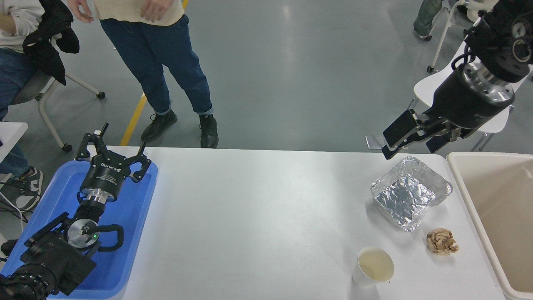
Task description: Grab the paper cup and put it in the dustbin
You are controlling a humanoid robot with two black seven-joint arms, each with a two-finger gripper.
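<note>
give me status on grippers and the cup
Right gripper open, empty, high above foil tray. Left gripper parked over blue tray. Paper cup upright, untouched; dustbin right.

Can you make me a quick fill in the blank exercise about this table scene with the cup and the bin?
The paper cup stands ____ on the table.
The right gripper hovers above the ____ tray.
The left gripper is parked over the ____ tray.
The dustbin sits at the table's ____ edge.
Missing words: upright; foil; blue; right
</note>
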